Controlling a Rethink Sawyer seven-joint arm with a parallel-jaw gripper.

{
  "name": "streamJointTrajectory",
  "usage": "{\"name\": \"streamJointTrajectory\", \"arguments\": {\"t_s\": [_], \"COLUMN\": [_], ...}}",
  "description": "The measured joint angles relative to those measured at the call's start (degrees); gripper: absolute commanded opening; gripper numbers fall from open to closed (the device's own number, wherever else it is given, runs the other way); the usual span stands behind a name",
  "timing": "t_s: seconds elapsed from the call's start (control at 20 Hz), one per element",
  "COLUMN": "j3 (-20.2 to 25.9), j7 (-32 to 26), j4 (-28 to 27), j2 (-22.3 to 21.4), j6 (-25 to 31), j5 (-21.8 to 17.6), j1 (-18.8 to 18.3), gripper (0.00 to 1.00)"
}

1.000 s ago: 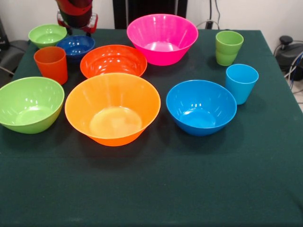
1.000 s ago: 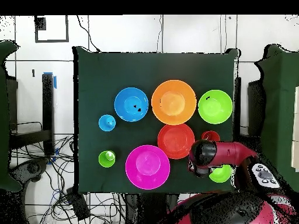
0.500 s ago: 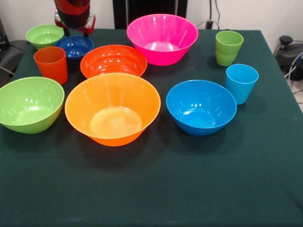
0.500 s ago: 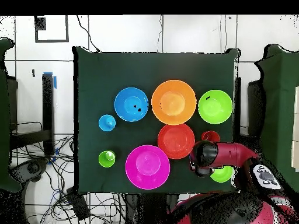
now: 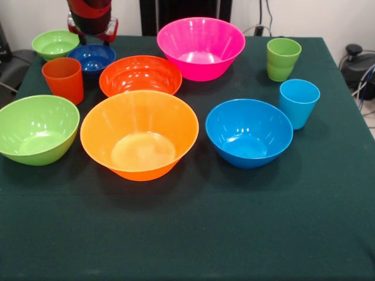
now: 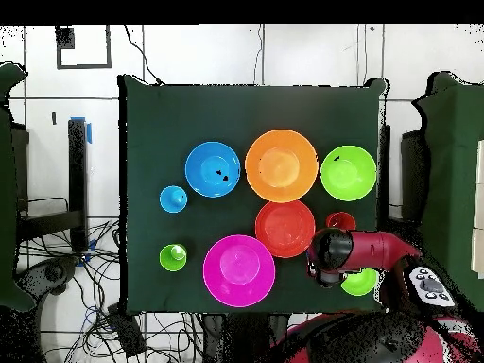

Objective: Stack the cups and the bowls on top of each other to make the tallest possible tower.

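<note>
I hold the gripper (image 5: pixel 94 36) over the small dark blue bowl (image 5: pixel 92 58) near the table's (image 5: pixel 193 234) far-left corner, prob. to pick it first; can't tell jaw state.

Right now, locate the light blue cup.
Front view: the light blue cup stands at the right, beside the blue bowl and nearer than the lime green cup.

A table covered in dark green cloth (image 5: pixel 246 222) carries everything, each piece standing upright. In front sit the lime green bowl (image 5: pixel 35 129), large orange bowl (image 5: pixel 139 133) and blue bowl (image 5: pixel 249 132). Behind them stand the orange cup (image 5: pixel 63 79), red-orange bowl (image 5: pixel 140 75), pink bowl (image 5: pixel 201 47), small green bowl (image 5: pixel 55 44), dark blue bowl (image 5: pixel 92 58), green cup (image 5: pixel 283 58) and light blue cup (image 5: pixel 299 102).
</note>
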Motion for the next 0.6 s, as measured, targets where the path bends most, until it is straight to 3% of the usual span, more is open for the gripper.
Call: {"name": "streamJointTrajectory", "arguments": {"t_s": [0.6], "j3": [-1.4], "j7": [0.0], "j4": [0.3], "j2": [-2.4], "j6": [0.0], "j5": [0.0], "j1": [2.2], "gripper": [1.0]}}
